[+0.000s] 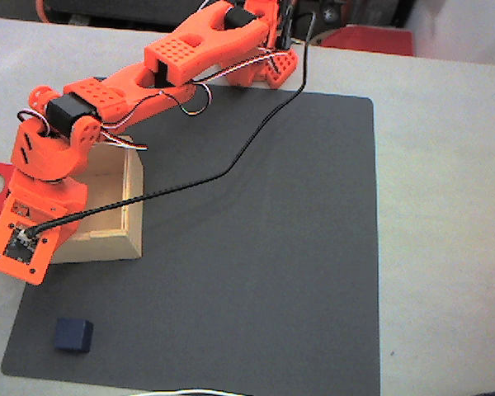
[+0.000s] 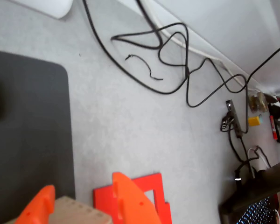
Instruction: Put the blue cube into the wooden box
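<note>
The blue cube (image 1: 73, 335) lies on the dark mat (image 1: 256, 247) near its front left corner, apart from everything else. The wooden box (image 1: 134, 205) stands at the mat's left edge, well above the cube in the fixed view. My orange arm's wrist (image 1: 43, 169) hangs over the box's left part and hides it. In the wrist view my gripper (image 2: 81, 184) is open, with two orange fingertips (image 2: 126, 196) spread apart and nothing held. A piece of the box's wall (image 2: 79, 214) shows between them. A dark blur at that view's left edge may be the cube.
A flat red cut-out sheet (image 2: 151, 189) lies on the grey table beside the box. A black cable (image 1: 231, 165) runs from the wrist camera across the mat to the arm's base. Loose cables (image 2: 177, 60) lie further out on the table.
</note>
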Tool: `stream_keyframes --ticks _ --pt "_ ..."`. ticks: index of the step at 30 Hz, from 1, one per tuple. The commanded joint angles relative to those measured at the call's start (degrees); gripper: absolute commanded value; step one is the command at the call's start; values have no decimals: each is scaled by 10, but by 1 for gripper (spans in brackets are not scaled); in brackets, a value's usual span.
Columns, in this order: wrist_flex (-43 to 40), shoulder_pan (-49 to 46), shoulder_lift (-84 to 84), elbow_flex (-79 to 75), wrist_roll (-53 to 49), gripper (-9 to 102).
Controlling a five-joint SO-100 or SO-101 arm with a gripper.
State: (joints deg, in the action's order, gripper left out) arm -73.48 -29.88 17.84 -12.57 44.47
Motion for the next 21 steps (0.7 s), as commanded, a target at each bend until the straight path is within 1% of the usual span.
stream_keyframes --ticks 1,10,14,16,21 --pt "36 1 32 -11 0 14" --pt "132 -2 11 -11 -9 13" --pt "129 3 -7 -11 -8 13" --pt "134 6 -17 -11 3 17" --pt "134 25 -21 -11 15 20"
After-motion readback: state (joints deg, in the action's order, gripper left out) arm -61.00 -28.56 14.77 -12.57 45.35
